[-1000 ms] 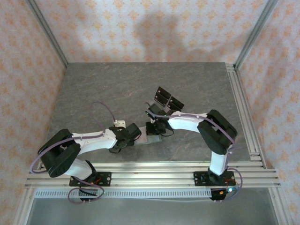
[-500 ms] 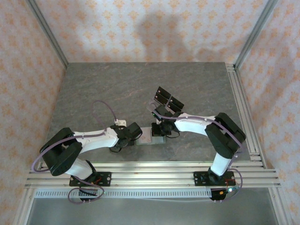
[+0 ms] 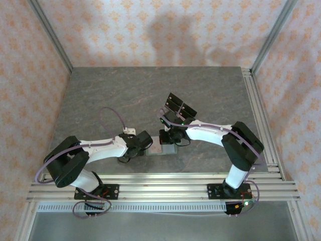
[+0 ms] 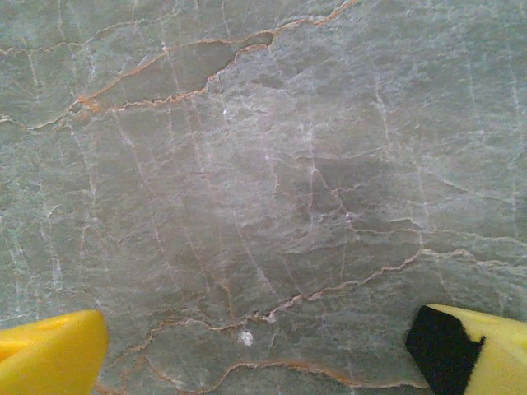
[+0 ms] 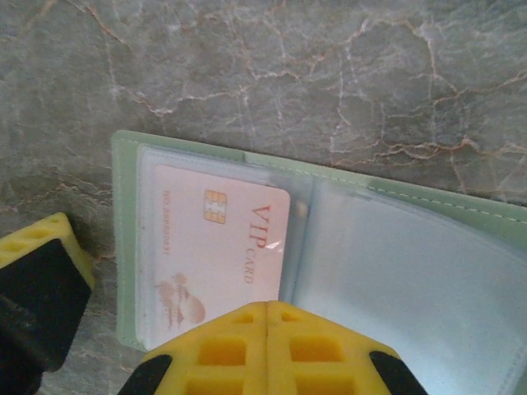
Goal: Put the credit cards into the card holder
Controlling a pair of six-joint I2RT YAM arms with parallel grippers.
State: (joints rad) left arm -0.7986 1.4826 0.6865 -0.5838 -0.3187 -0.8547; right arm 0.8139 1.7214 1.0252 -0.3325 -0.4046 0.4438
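Note:
The sage-green card holder [image 5: 412,247] lies open on the stone table, its clear sleeves facing up. A pale pink credit card [image 5: 218,247] marked VIP sits in its left sleeve. My right gripper [image 5: 268,321] is shut, its yellow fingertips pressed together just above the holder's near edge with nothing between them. In the top view the holder [image 3: 156,150] lies between both grippers, the right gripper [image 3: 168,139] over it and the left gripper [image 3: 142,144] at its left side. The left gripper [image 4: 263,358] is open over bare table. Black cards [image 3: 179,106] rest on the stand behind.
A clear tiered stand [image 3: 173,111] is just behind the right gripper. A yellow and black finger [image 5: 37,284] of the other gripper sits close to the holder's left edge. Metal rails [image 3: 261,120] run along the table's right and near edges.
The right arm's elbow has swung right and its forearm stretched out, while its gripper stayed over the holder. The left gripper has stayed still beside the holder.

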